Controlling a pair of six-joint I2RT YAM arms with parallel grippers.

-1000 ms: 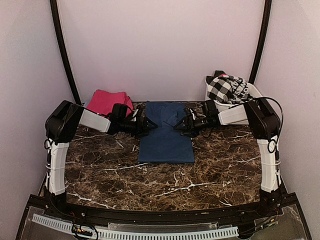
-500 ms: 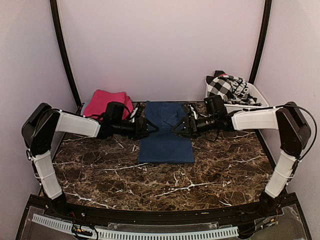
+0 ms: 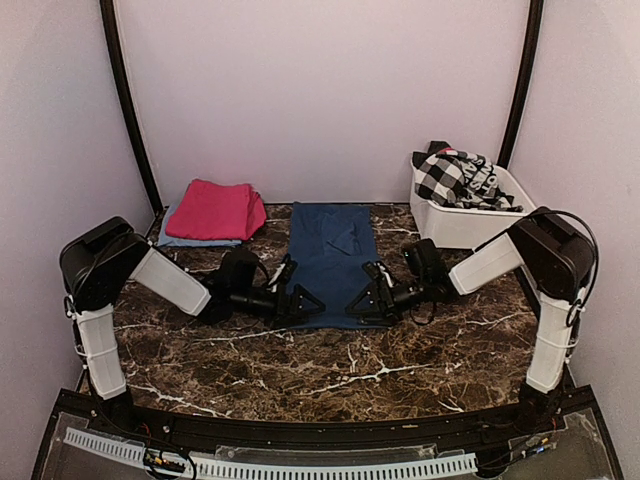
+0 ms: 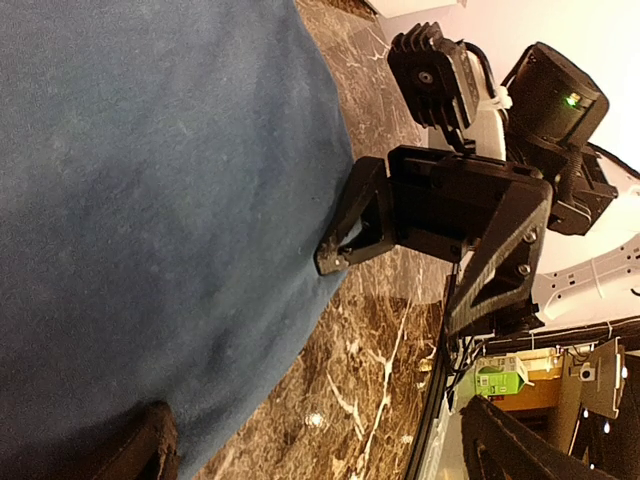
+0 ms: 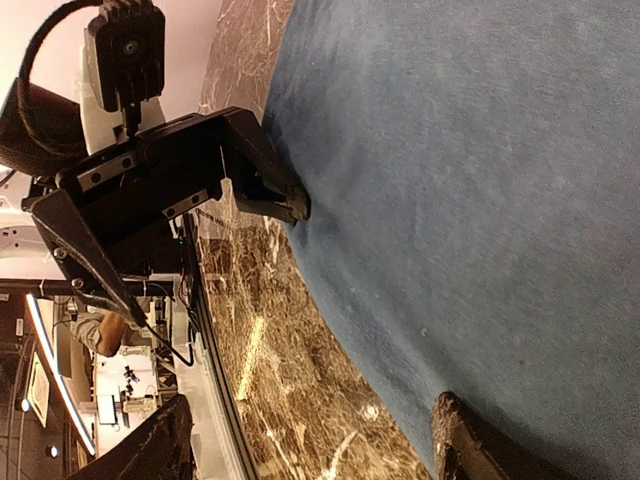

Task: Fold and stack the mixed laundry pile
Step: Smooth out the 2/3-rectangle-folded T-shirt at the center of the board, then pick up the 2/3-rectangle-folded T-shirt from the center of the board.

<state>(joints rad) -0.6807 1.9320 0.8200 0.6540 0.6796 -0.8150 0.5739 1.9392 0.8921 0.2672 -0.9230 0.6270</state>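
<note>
A navy-blue sheet [image 3: 330,260] lies flat in the middle of the marble table, with a small fold near its far end. My left gripper [image 3: 312,303] sits low at the sheet's near left corner, and my right gripper [image 3: 358,305] at its near right corner. The two face each other. Both stand open. In the left wrist view the left gripper [image 4: 330,450] straddles the edge of the sheet [image 4: 150,200], one finger over cloth and one over marble. The right gripper [image 5: 315,445] straddles the sheet [image 5: 480,200] the same way. Neither holds anything.
A folded magenta-pink cloth [image 3: 215,208] rests on a light-blue piece [image 3: 175,240] at the back left. A white tub [image 3: 470,222] at the back right holds a black-and-white checked garment [image 3: 455,178]. Brown marble table [image 3: 400,370] stretches toward the near rail.
Both grippers have come down from the far half of the navy sheet to its near corners and now sit low by the table. The sheet itself has not moved.
</note>
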